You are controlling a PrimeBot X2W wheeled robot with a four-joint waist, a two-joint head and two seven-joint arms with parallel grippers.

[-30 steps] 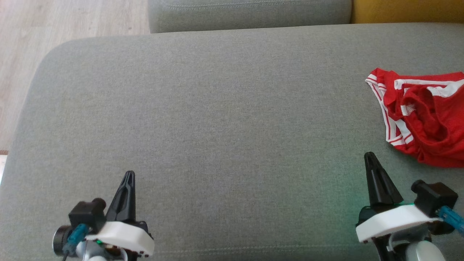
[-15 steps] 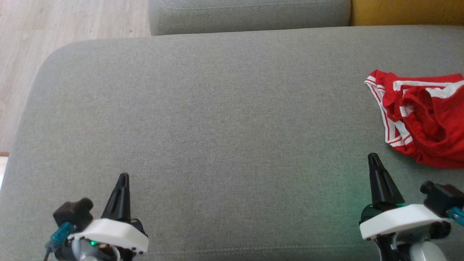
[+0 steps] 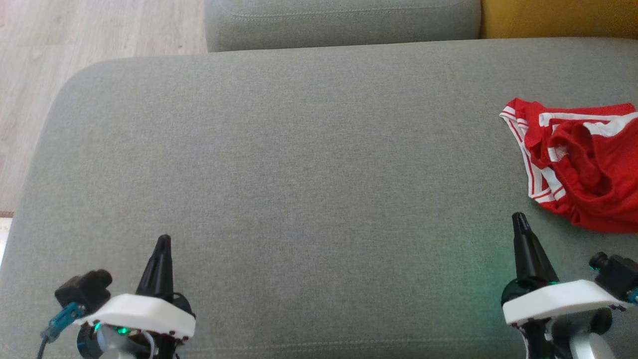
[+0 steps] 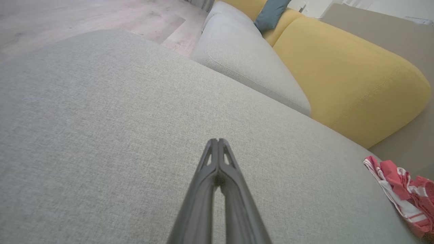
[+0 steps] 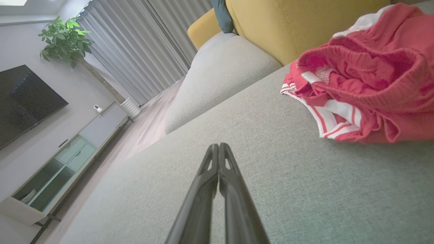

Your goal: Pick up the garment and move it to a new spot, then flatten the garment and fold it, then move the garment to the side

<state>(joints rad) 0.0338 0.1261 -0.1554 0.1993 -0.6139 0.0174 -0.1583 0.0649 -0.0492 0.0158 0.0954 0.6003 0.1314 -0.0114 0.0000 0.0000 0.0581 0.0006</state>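
Observation:
The garment is a crumpled pair of red shorts with white stripes, lying at the far right of the grey cushion. In the right wrist view the garment bulks up at the upper right; in the left wrist view the garment is small at the lower right edge. My right gripper is shut and empty, hovering just short of the garment's near-left corner. My left gripper is shut and empty at the lower left, far from the garment. Both grippers' tips are pressed together.
A second grey cushion lies behind the near one, with a yellow sofa part at the back right. Wooden floor lies beyond the cushion's rounded left edge. A TV, a low cabinet and a plant stand far off.
Both grippers have moved slightly sideways in the head view; the left one shifted left. The garment has not been touched.

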